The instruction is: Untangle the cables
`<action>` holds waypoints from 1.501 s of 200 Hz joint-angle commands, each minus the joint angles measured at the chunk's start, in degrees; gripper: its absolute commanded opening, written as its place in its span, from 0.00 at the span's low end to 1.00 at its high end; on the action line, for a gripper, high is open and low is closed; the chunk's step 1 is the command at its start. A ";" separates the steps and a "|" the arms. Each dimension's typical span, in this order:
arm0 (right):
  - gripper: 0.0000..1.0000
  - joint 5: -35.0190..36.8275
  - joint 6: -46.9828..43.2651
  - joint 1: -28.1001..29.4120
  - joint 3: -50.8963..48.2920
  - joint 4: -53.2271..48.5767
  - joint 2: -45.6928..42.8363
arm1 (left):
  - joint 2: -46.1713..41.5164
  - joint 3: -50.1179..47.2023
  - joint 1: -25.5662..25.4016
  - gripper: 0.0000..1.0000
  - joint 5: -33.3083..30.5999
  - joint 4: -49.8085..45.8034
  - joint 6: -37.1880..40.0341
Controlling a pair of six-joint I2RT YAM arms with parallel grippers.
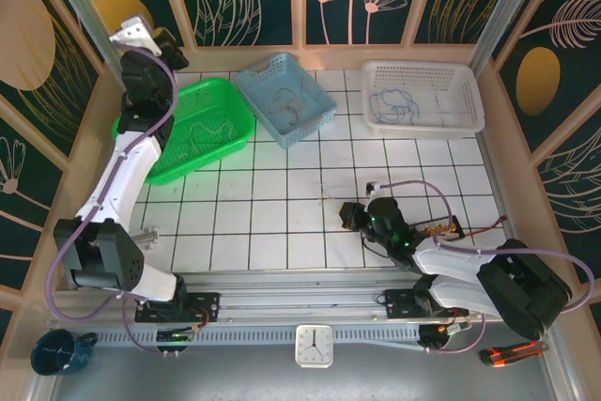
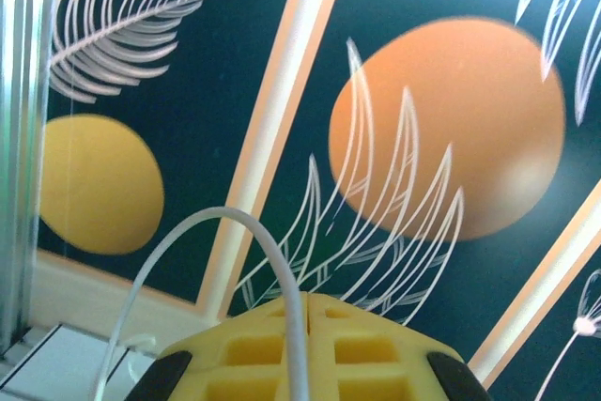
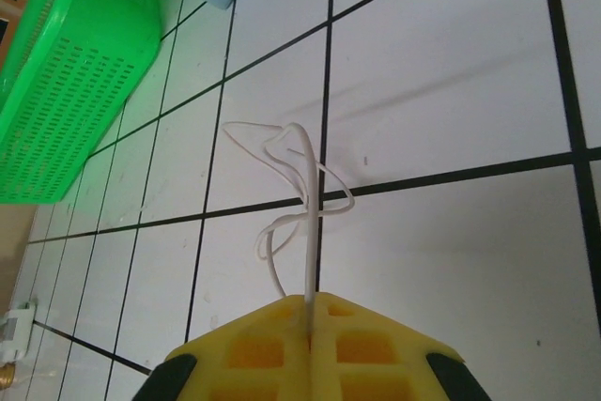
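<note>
Two thin strands are being held at once as I am watching the feeds. My right fingers are pressing together on a white cable, low over the tiled desk near its middle. The cable is running out of the seam between the yellow pads and looping loosely on the tiles just beyond, crossing itself in a couple of places. My left fingers are likewise pressing together, pinching a pale strand that is arcing up and dropping away to the left. That arm is standing raised at the far left, above the green basket. I cannot tell whether both arms are gripping one wire or two.

More cables are lying in the far baskets: a pale one in the green basket, a grey-brown one in the blue basket, and a bluish one in the white basket.

I am judging this to be the pulling-apart step on the looped cable. The next move is calling for the left fingers to open and release their strand, with the right pinch kept low and firm on such a thin wire.

As for writing, I am finding nothing legible. The clock at the near edge is showing a dial too small to read, and the walls are carrying only leaf, flower and circle prints.
</note>
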 commanded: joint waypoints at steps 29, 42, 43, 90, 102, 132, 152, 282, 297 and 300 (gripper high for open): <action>0.00 -1.34 -3.96 0.25 6.05 -3.52 -2.39 | -3.97 -16.92 1.14 0.00 -3.44 8.57 -0.87; 0.00 -2.24 -4.70 0.20 7.17 -4.21 -2.44 | -4.12 -19.81 1.24 0.00 -3.94 10.06 -1.83; 0.00 -2.25 -4.75 0.22 7.22 -4.27 -2.46 | -4.14 -20.59 1.24 0.00 -3.98 10.17 -1.91; 0.00 -3.53 -6.01 0.06 9.66 -5.09 -2.20 | -3.60 -21.50 1.32 0.66 -1.30 8.67 -3.98; 0.00 -3.67 -6.28 0.06 10.12 -5.29 -2.13 | -4.02 -20.91 1.32 0.90 -1.37 8.28 -4.18; 0.00 -3.84 -6.56 -0.11 10.52 -5.52 -2.43 | -5.09 -19.67 1.30 0.99 -1.40 5.19 -3.90; 0.00 -4.44 -6.89 -0.41 10.74 -5.56 -2.57 | -6.20 -19.12 1.32 0.99 2.18 3.46 -4.84; 0.00 -24.53 0.75 -14.68 12.21 0.91 -9.43 | -9.03 -41.18 -22.90 0.98 22.91 23.20 -31.96; 0.00 -26.49 2.79 -15.04 12.81 3.02 -9.26 | -6.91 -41.06 -26.32 0.95 22.39 25.26 -32.64; 0.00 -26.92 3.15 -15.11 12.88 3.50 -9.18 | -6.50 -41.00 -26.83 0.94 22.28 25.61 -32.70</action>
